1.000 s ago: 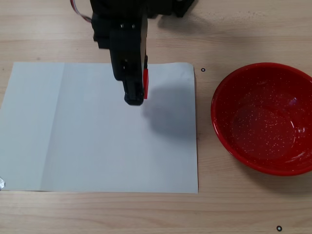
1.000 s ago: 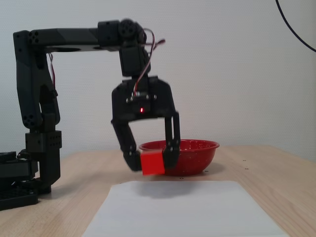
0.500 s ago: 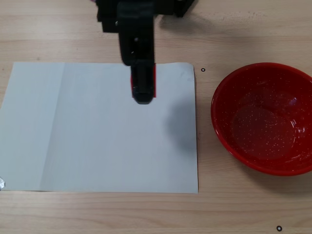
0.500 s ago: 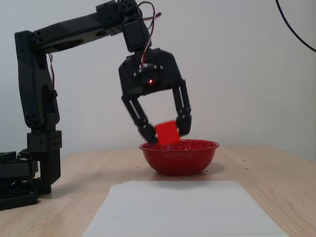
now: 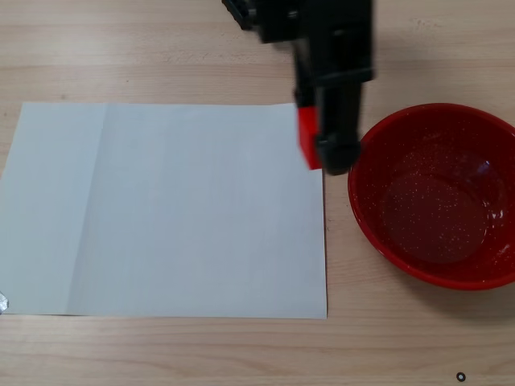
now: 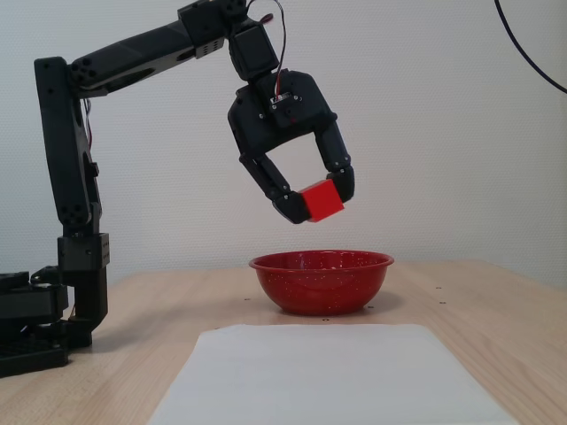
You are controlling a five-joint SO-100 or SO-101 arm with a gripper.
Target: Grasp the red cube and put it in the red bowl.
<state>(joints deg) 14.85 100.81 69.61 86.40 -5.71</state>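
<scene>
Gripper (image 6: 320,202) is clamping the cube (image 6: 321,199), now lifted higher and swung nearer the bowl (image 6: 322,282), hanging just short of its rim.

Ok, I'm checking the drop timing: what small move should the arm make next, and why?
Probably carry on sideways toward the glossy red speckled bowl before opening. The end effector grips the small red cube well above rim height, but in the top-down fixed view the cube sits over the white paper's edge, left of the rim.

You've got a white sheet of paper (image 5: 161,209) lying flat on the wooden table (image 5: 241,354), toward its left edge.
</scene>
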